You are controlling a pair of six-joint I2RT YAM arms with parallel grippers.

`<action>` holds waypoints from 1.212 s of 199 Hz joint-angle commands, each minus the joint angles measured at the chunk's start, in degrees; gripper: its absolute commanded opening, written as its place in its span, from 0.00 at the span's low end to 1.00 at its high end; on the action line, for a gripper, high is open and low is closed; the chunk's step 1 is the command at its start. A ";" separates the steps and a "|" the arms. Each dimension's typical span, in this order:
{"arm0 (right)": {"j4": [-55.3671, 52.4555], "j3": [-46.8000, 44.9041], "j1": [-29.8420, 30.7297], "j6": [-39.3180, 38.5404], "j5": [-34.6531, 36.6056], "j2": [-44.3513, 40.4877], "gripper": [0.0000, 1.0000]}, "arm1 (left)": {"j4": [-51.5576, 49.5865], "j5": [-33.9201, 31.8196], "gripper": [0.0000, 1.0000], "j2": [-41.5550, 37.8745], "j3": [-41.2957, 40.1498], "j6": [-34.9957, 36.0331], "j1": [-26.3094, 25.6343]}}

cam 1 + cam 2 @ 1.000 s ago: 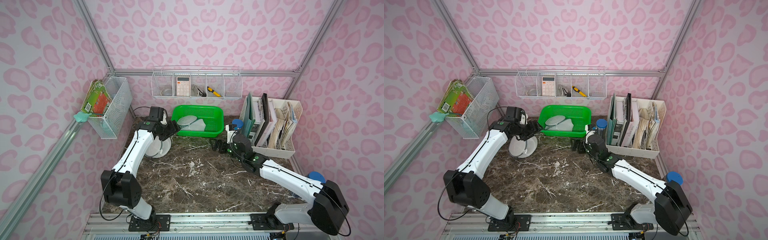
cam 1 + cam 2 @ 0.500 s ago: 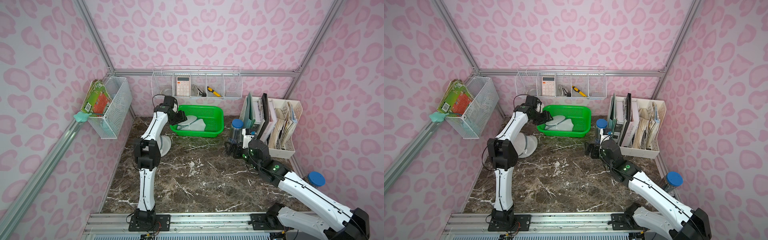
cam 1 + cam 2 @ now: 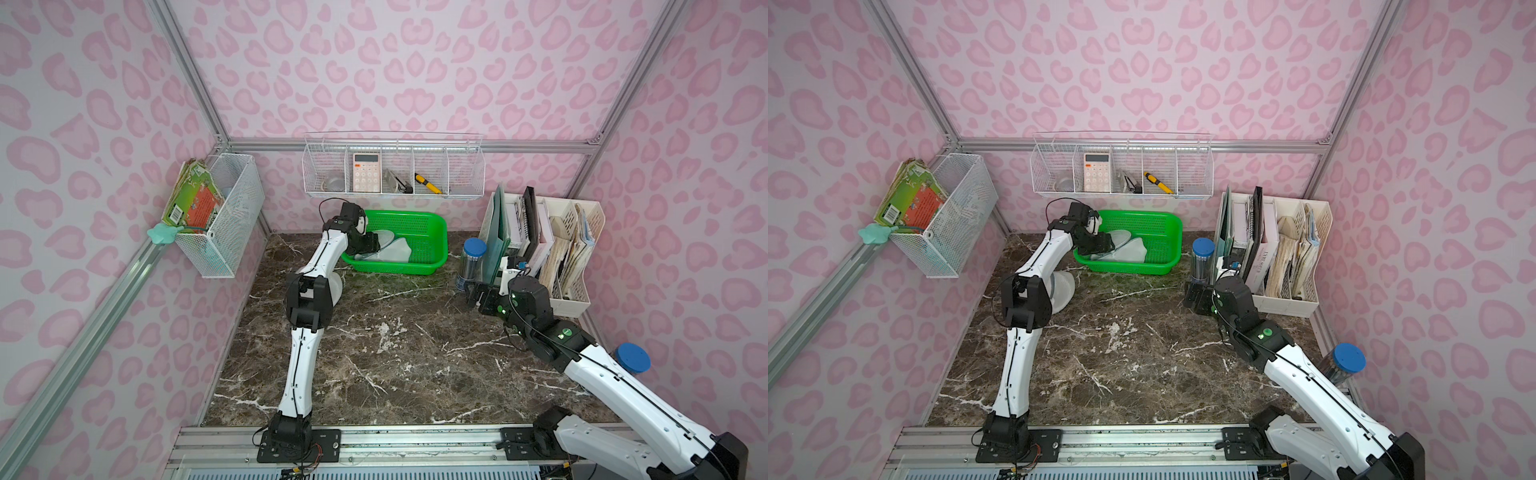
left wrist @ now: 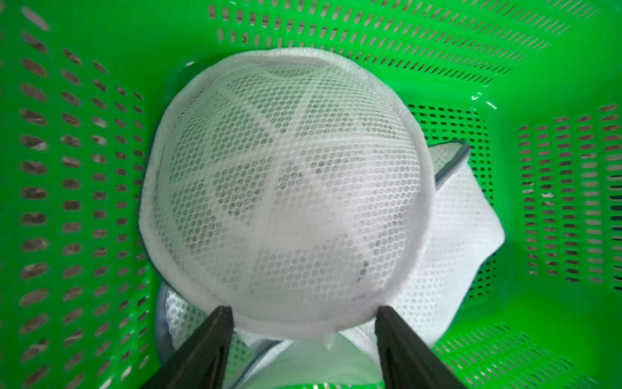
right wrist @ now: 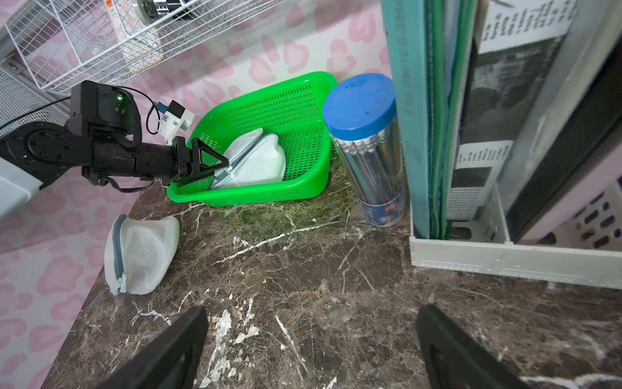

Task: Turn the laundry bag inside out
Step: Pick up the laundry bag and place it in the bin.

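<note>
While the right gripper (image 5: 313, 310) hangs wide open and empty over the bench (image 3: 395, 353), just near of the jar (image 5: 367, 151) at the right, a mesh bag (image 5: 141, 256) lies on the bench's left side. Farther back, the left gripper (image 4: 303, 313) reaches into the basket (image 3: 415, 224), jaws well apart astride the left rim of a round bag (image 4: 286, 188); whether they touch it I cannot tell. That round bag rests on a white bag (image 4: 464, 235) inside the basket.

site: robot lab test cell | evidence: aluminium frame (image 3: 270, 144), pink printed wall panels (image 3: 415, 62), marble counter (image 3: 395, 365), arm base (image 3: 291, 440) bolted to slotted rail (image 3: 415, 442), file organiser (image 3: 575, 303)
</note>
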 commanded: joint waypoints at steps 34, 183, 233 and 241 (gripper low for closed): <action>-0.71 0.54 -0.48 1.24 -0.95 0.88 1.00 | 2.07 -4.08 0.48 2.78 0.39 3.18 -0.19; 5.49 -2.85 -3.54 1.11 -5.37 0.87 1.00 | 0.78 -2.64 0.00 -11.17 -1.92 -1.04 -2.82; 8.57 -3.92 -4.92 -0.61 -8.13 1.01 1.00 | 0.35 -2.32 0.00 -21.23 -9.01 -3.13 -3.93; 9.03 -4.17 -5.05 -0.92 -8.76 0.96 1.00 | 0.40 -2.43 0.00 -23.25 -10.99 -3.69 -4.06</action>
